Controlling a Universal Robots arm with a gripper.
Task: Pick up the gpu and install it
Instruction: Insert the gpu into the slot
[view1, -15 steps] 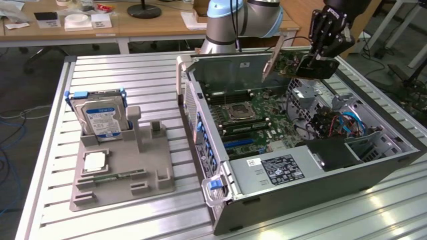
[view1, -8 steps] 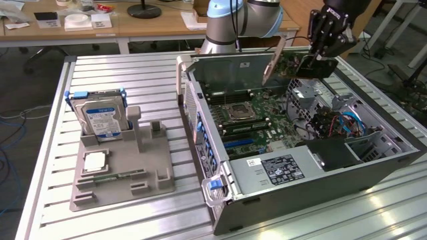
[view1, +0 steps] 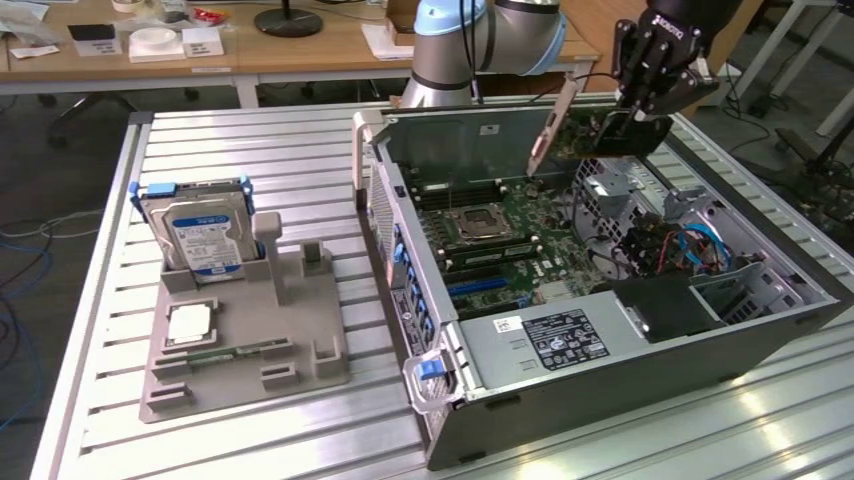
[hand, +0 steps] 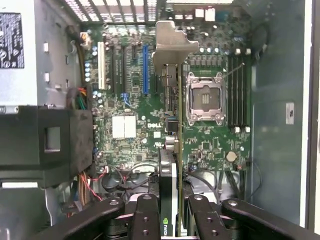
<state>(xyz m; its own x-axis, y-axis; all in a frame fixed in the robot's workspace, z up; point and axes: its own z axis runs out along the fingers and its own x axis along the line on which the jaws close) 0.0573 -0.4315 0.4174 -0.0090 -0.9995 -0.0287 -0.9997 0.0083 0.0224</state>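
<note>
My gripper (view1: 630, 128) is shut on the gpu (view1: 577, 130), a thin card with a green board and a silver end bracket (view1: 550, 128). The card hangs tilted in the air over the far end of the open computer case (view1: 601, 385), above the motherboard (view1: 514, 235). In the wrist view the gpu (hand: 172, 165) is seen edge-on between my black fingers (hand: 145, 220), its bracket (hand: 172, 42) pointing toward the case's rear wall. Beneath it lies the motherboard (hand: 132, 127) with its blue expansion slot (hand: 145, 70) to one side of the card and the processor socket (hand: 204, 97) to the other.
A silver hard drive (view1: 200, 235) stands in a grey holder (view1: 254, 345) at the exterior view's left, with a memory stick (view1: 230, 353) and a processor chip (view1: 187, 322) lying on it. Power supply (view1: 561, 340), drive cage (view1: 674, 300) and cables (view1: 667, 245) crowd the case. The arm's base (view1: 461, 50) stands behind it.
</note>
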